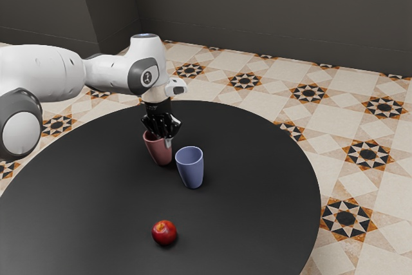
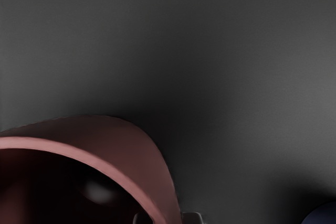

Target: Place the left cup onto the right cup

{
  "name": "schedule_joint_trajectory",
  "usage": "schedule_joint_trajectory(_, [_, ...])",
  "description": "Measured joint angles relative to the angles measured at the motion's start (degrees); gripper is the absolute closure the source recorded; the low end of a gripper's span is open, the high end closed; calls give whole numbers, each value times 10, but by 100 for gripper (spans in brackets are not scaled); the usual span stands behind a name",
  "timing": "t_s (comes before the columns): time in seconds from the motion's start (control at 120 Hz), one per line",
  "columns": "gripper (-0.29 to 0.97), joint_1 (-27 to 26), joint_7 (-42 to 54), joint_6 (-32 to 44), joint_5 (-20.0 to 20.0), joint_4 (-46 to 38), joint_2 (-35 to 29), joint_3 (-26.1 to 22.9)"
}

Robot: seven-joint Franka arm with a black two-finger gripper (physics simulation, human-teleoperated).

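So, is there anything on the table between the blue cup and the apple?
No. In the exterior view the stretch between the blue cup and the apple is bare black table.

My claw (image 1: 164,134) hides part of the red cup's (image 1: 156,151) rim in the exterior view, and in the wrist view that cup is blurred and cut off by the edge, the blue cup (image 2: 323,216) a mere sliver.

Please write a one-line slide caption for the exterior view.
End effector at the pink cup rim, blue cup beside it, on a black table.
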Motion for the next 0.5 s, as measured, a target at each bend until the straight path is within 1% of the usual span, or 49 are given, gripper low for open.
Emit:
schedule_joint_trajectory(0.15, [76,0,-2,0,2,0,-2,0])
schedule_joint_trajectory(0.342, [77,-3,-5,-4,6,0,-11,0])
schedule_joint_trajectory(0.5, [78,-9,-11,-14,21,-2,-35,-1])
